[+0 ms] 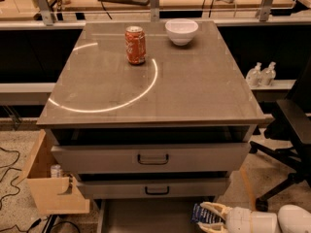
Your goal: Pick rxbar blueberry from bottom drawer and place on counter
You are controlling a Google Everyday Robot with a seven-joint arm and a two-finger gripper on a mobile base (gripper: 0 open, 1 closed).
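Note:
The rxbar blueberry (pixel 201 213), a dark blue wrapper with white print, is held between the pale fingers of my gripper (pixel 210 215) at the bottom right. The gripper is shut on it, just above the right edge of the open bottom drawer (pixel 146 217), whose flat grey floor shows at the bottom middle. The counter (pixel 194 86) is the glossy grey-brown top with a bright white arc, well above the gripper.
A red-orange soda can (pixel 135 44) and a white bowl (pixel 181 31) stand at the counter's back. Two grey drawer fronts with dark handles (pixel 152 158) sit below the top. A cardboard box (pixel 46 188) is at the left, an office chair (pixel 291 144) at the right.

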